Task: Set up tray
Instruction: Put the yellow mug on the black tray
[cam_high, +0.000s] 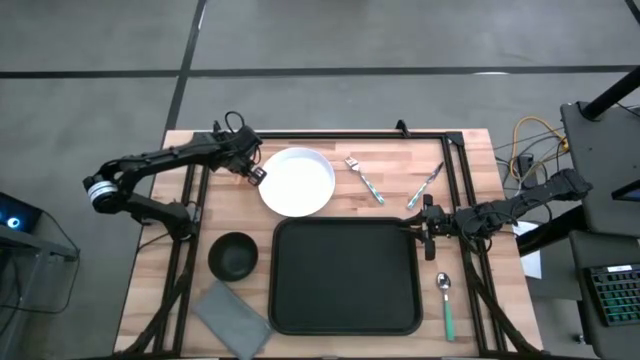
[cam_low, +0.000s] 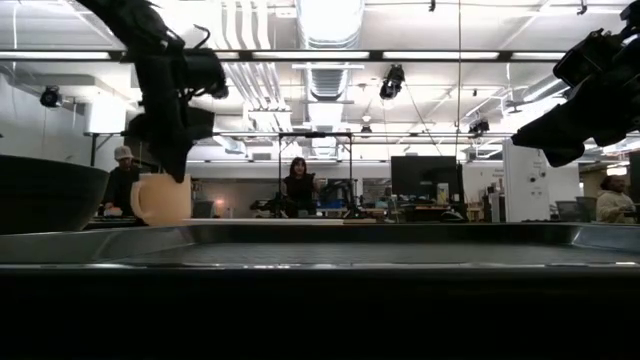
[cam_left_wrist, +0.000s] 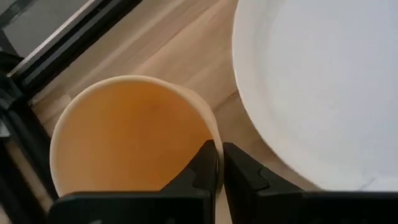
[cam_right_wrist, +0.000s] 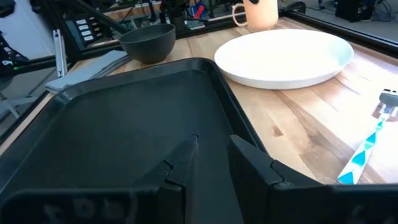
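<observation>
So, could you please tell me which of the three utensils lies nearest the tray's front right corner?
The green-handled spoon, alone beside the tray; the fork and knife lie behind it.

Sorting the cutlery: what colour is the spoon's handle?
Green; the spoon shows best in the high view.
</observation>
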